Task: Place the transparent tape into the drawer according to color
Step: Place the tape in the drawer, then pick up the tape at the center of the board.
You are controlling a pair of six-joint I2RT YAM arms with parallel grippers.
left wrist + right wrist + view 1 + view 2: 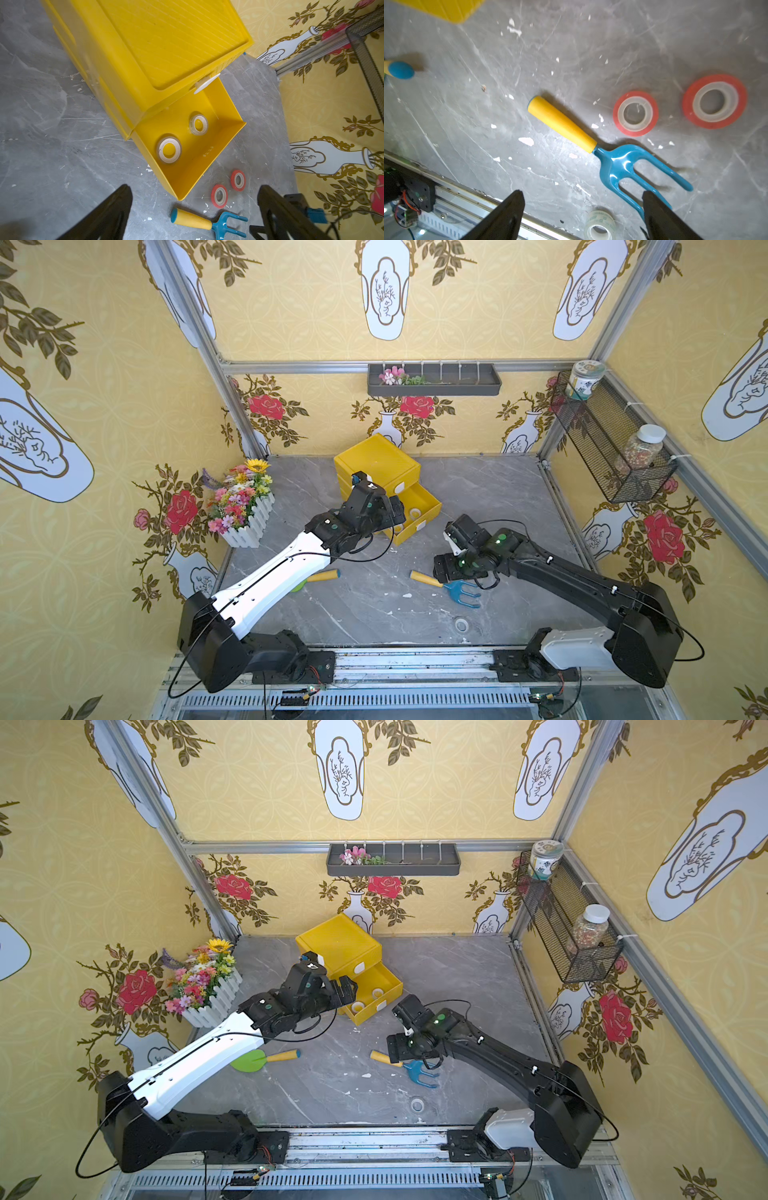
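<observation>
The left claw (194,187) hangs over the pulled-out bottom drawer (228,141) of a yellow chest (166,41). Its jaws are spread wide with nothing between them. Inside that drawer lies a pale tape roll (168,150), flat on the drawer floor. A second pale roll (198,124) lies flat too, a little apart from it. The drawers above are closed.

The right claw (582,192) hangs low above the grey desk (361,614), just as wide and just as empty. Below it lies a blue rake (623,164) with a yellow handle. Just beside the rake, a red tape roll (635,113) lies flat on the desk, and another red roll (714,101) lies near it without touching. Both are outside the drawer, close to its front corner. In both top views the right arm hides them.

A clear roll (600,226) lies by itself near the desk's front edge, not far from the rake's prongs. A green leaf-shaped trowel (249,1060) pokes out from under the left arm. A box of flowers (245,497) stands at the desk's left side, well apart from the tape.
</observation>
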